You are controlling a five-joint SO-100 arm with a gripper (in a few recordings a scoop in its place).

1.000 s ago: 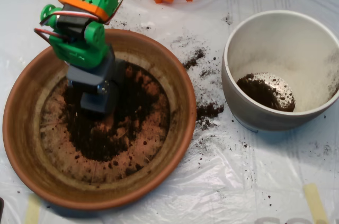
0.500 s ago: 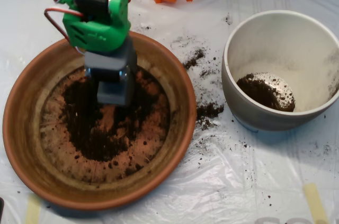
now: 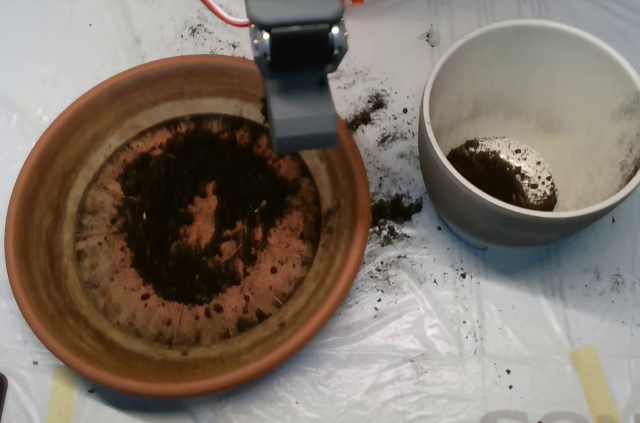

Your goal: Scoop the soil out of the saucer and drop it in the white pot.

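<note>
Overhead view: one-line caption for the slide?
Grey scoop over the saucer rim, soil below, white pot at right.

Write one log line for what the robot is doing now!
grey clamshell scoop: above terracotta saucer's upper right rim | dark soil: in saucer | white pot: some soil inside

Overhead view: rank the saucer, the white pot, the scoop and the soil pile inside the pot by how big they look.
1. Saucer, widest by far.
2. White pot.
3. Scoop; it may sit nearer the camera, so its rank is unsure.
4. Soil pile in the pot.
</note>
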